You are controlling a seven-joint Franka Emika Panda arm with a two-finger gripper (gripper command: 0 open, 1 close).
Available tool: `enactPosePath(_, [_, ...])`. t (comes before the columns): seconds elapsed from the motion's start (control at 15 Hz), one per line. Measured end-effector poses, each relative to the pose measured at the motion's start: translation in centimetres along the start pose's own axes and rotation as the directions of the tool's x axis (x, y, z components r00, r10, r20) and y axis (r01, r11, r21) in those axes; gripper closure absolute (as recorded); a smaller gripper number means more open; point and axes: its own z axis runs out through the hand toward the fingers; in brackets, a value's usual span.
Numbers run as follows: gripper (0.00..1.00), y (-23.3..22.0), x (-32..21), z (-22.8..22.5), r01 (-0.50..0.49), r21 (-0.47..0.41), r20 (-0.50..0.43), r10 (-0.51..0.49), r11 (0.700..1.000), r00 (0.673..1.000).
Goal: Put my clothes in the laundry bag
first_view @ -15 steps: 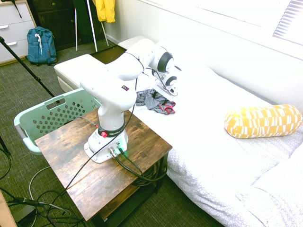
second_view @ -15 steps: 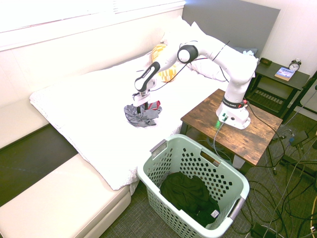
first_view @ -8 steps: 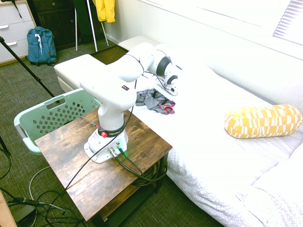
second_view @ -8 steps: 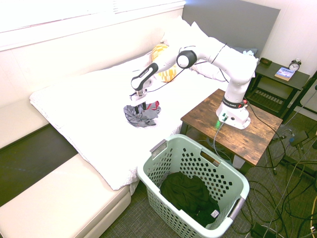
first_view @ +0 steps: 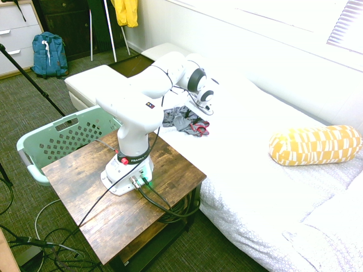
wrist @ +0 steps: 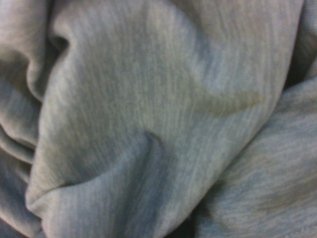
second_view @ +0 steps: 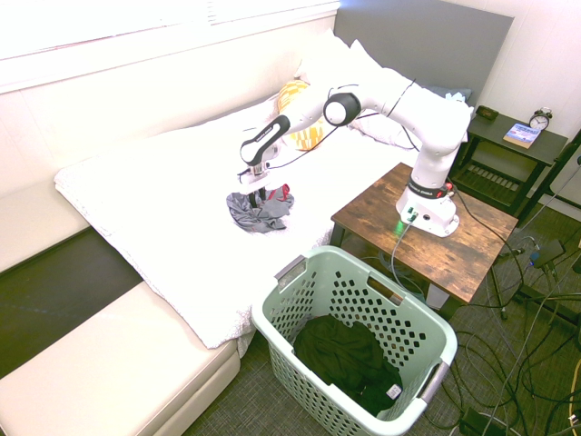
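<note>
The clothes (second_view: 260, 212) are a small crumpled bundle of grey fabric with red-pink trim (first_view: 200, 129), lying on the white bed near its edge. My gripper (second_view: 257, 193) points straight down and is pressed into the top of the bundle; the fabric hides its tips. Grey ribbed cloth (wrist: 158, 119) fills the whole wrist view from very close. The laundry bag is a mint-green perforated basket (second_view: 289, 271) on the floor between bed and table, seen too as the basket (first_view: 34, 143) to the left of the table. A dark garment (second_view: 349, 359) lies inside it.
A yellow-and-white bolster pillow (first_view: 315, 144) lies further up the bed. The arm stands on a wooden table (first_view: 85, 187) beside the bed. A cream bench (second_view: 118, 363) runs along the bed's foot. A blue backpack (first_view: 49, 54) leans by a dresser.
The arm has come down, bringing the gripper from just above the clothes into the bundle. The fabric has shifted slightly under it.
</note>
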Motion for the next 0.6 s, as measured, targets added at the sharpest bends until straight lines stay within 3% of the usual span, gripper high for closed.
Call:
enactPosePath(0.4, [1.00,-1.5,-1.5,-1.5,0.020,0.040,-0.019,-0.020,0.999,1.000])
enactPosePath(0.6, [1.00,-3.3,-4.6,-7.0,0.053,0.063,-0.064,-0.049,0.997,0.997])
